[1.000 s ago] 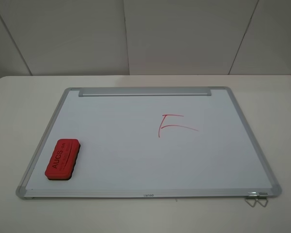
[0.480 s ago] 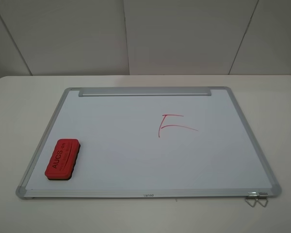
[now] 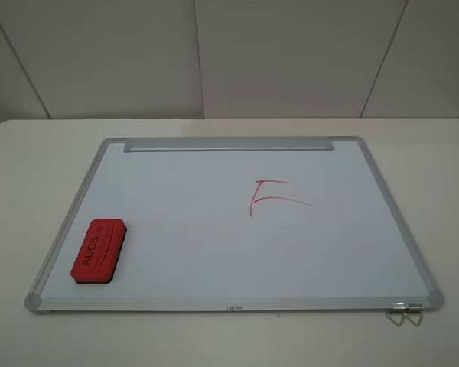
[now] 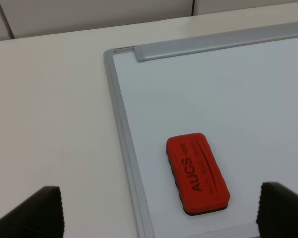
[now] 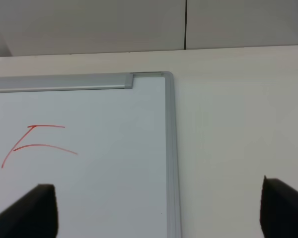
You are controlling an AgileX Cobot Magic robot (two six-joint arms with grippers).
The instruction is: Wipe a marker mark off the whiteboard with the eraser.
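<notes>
— Item one, the board?

— Whiteboard, silver-framed, flat on the white table, tray strip along its far edge.

— Eraser?

— Red eraser, lettering up, on the board's near left corner, just beside the frame.

— The mark?

— Red mark, two bars showing, right of centre, well apart from the eraser.

— Grippers?

— Left gripper: jaws wide apart, short of the eraser on the board's near side, touching nothing. Right gripper: jaws apart, held back on the board's near side, empty.
</notes>
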